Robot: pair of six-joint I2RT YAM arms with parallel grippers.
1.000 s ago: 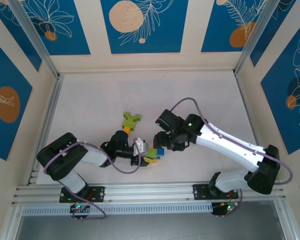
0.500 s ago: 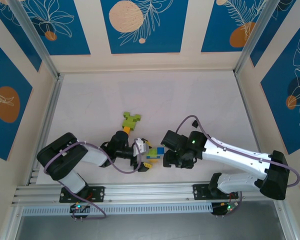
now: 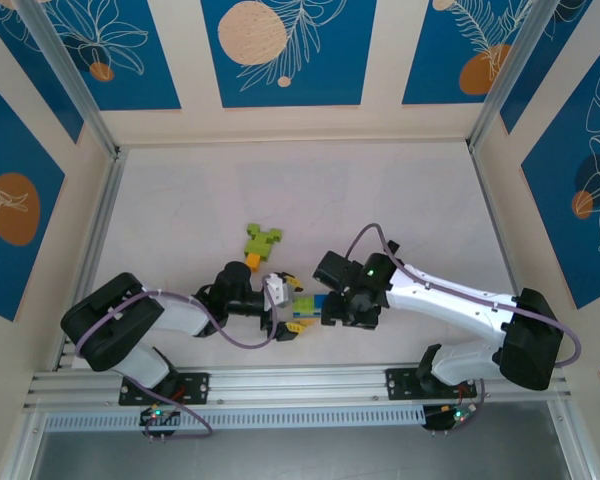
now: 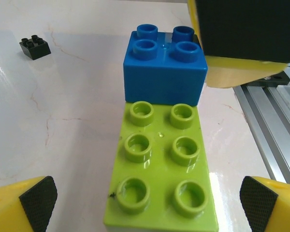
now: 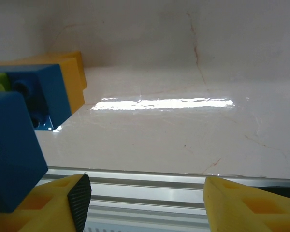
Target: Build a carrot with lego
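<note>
**Camera stations: one overhead, two at the wrists**

Top external: fixed high, behind the arm bases [image 3: 165,385]. It looks down and forward over the whole tabletop [image 3: 400,200]. Distant, so the bricks are tiny.

Left wrist: low and very close, faces along the tabletop from between the wide-set fingers of the left pincer [image 4: 149,200]. The lime green brick [image 4: 162,188] and blue brick [image 4: 164,72] loom large.

Right wrist: well above the surface, looks almost straight down at the glossy tabletop over the parted right pincer [image 5: 145,198].

Shared: the blue brick [image 5: 38,94] sits in both wrist views, and overhead [image 3: 321,299] at centre front.

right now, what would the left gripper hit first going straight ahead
Probably the lime green six-stud plastic brick lying inside the open left gripper; the blue four-stud brick sits behind it.
</note>
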